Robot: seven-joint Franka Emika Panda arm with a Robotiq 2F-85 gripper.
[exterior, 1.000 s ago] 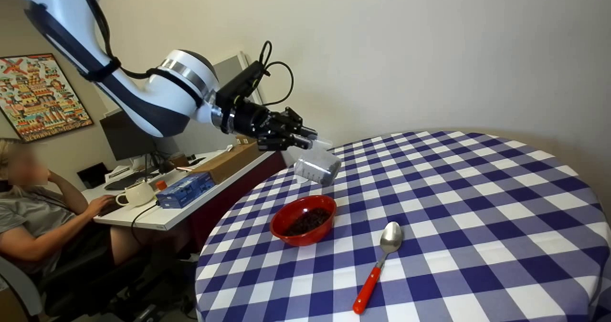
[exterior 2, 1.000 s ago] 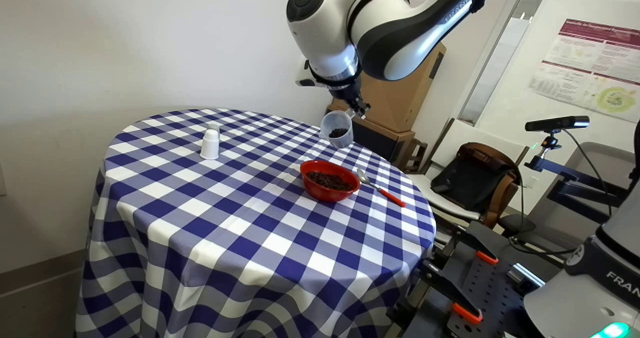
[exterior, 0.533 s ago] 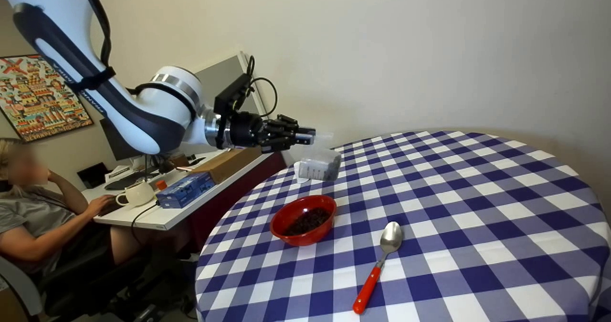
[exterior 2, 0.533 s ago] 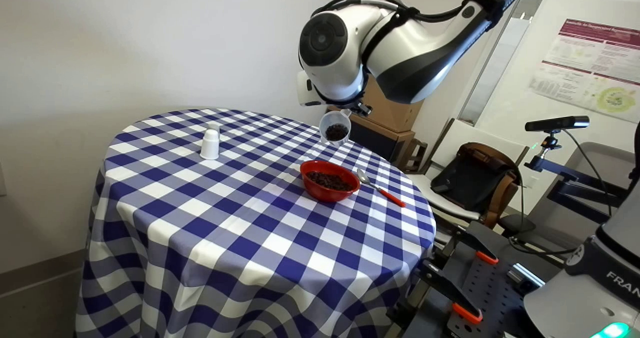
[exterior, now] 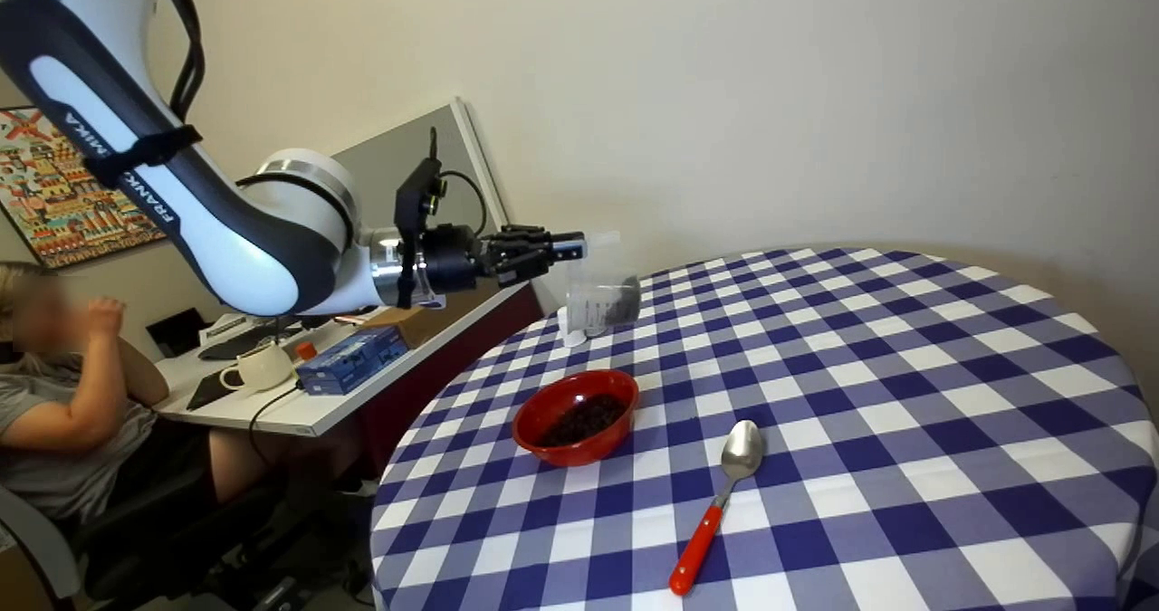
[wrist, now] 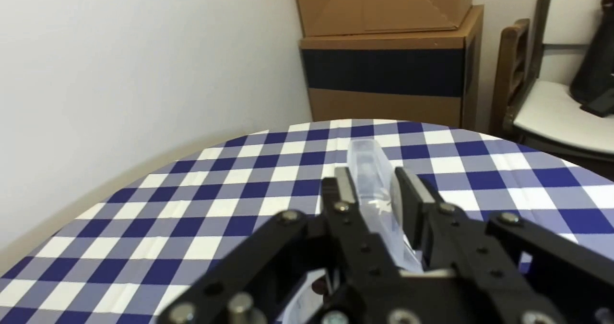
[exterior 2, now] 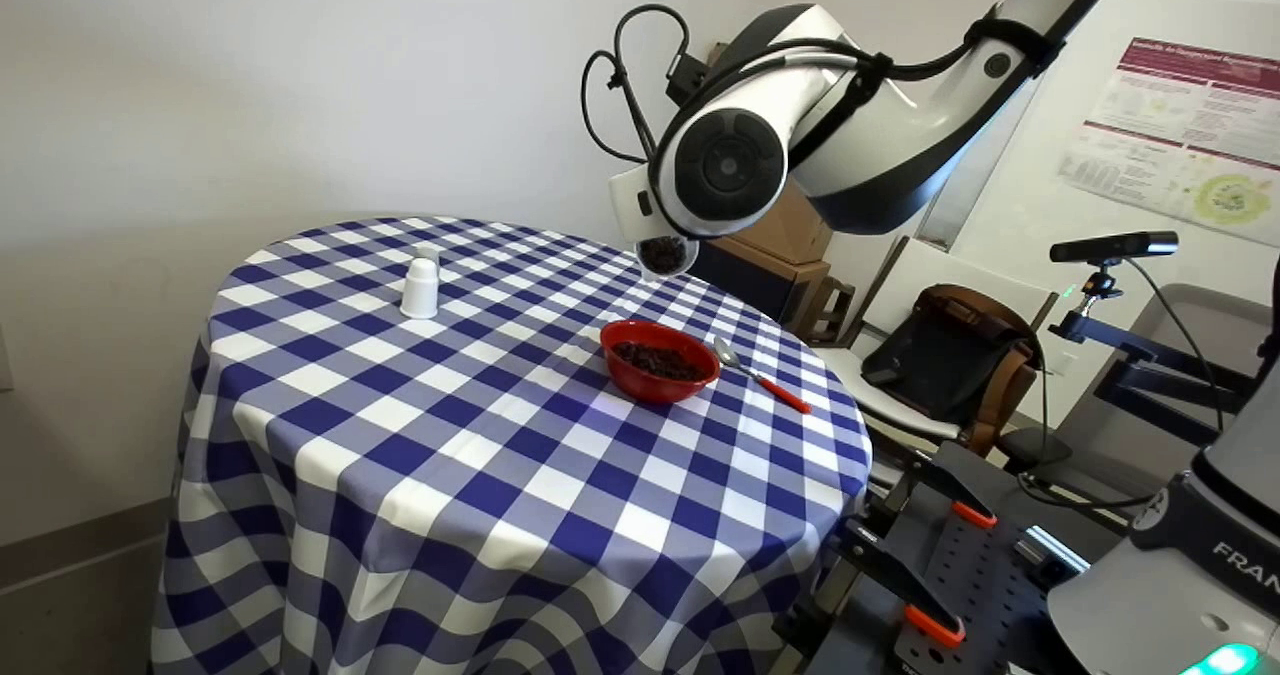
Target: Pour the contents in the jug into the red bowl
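Note:
My gripper (exterior: 570,246) is shut on the handle of the clear jug (exterior: 605,303). In the wrist view the whitish handle (wrist: 367,170) stands between the two fingers (wrist: 374,182). The jug hangs above the table, tilted. In an exterior view its mouth (exterior 2: 665,255) faces the camera, dark pieces show inside, and the arm hides its upper part. The red bowl (exterior: 589,453) sits on the table below the jug and holds dark pieces; it also shows in an exterior view (exterior 2: 660,391). The bowl is not seen in the wrist view.
A silver spoon with a red handle (exterior: 697,548) lies beside the bowl. A white shaker and a greyish one stand on the checked tablecloth (exterior 2: 480,395). A wall borders the table. Cardboard boxes (wrist: 383,69) stand beyond its edge. A person (exterior: 72,412) sits at a desk.
The arm has come lower and my wrist has turned, tilting the jug so its mouth faces more toward a camera. The jug has risen slightly. The bowl and spoon have not moved.

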